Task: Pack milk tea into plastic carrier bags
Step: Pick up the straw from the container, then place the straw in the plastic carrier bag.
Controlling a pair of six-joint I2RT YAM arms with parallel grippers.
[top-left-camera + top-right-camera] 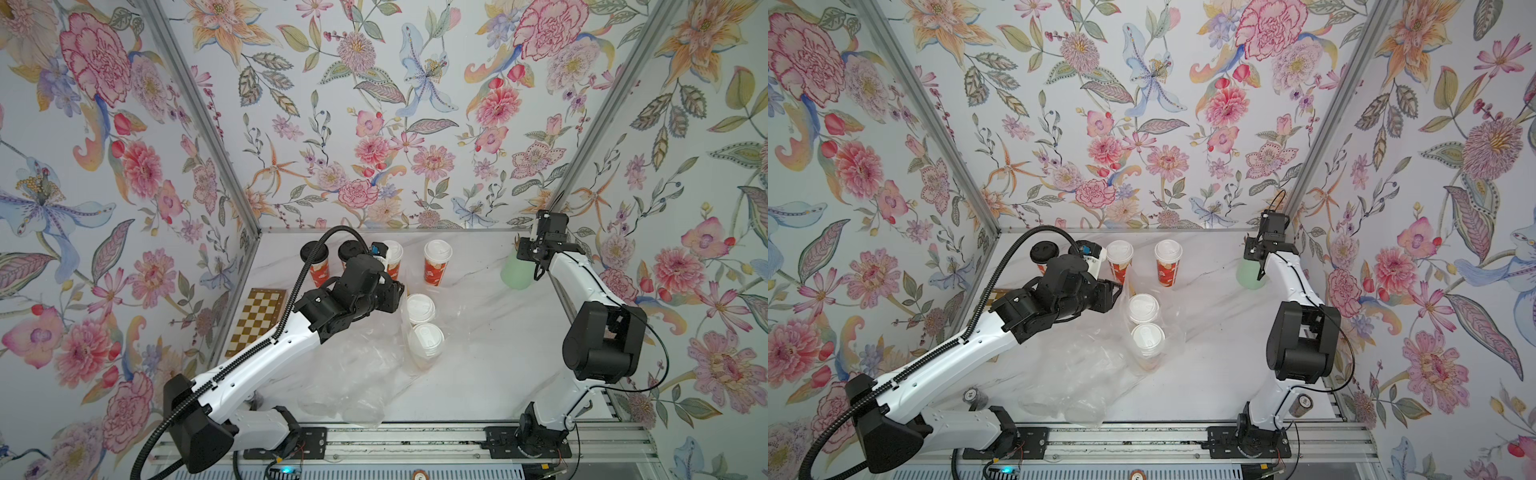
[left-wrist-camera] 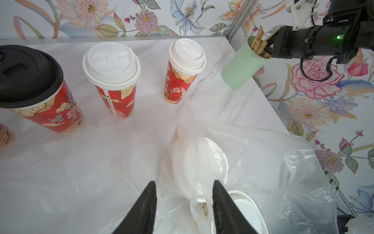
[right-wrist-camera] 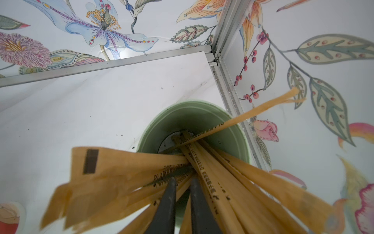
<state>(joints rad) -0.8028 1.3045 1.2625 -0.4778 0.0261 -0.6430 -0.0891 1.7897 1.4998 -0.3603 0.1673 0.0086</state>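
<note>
While stretched rearward, right hand sits among straws.

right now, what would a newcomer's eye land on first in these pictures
Two white-lidded cups stand one behind the other inside a clear carrier bag in the middle, its handles between the jaws of the open left gripper. Behind them four red cups line the back, and in the far right corner the right gripper dips among brown sticks in a mint-green cup.
</note>
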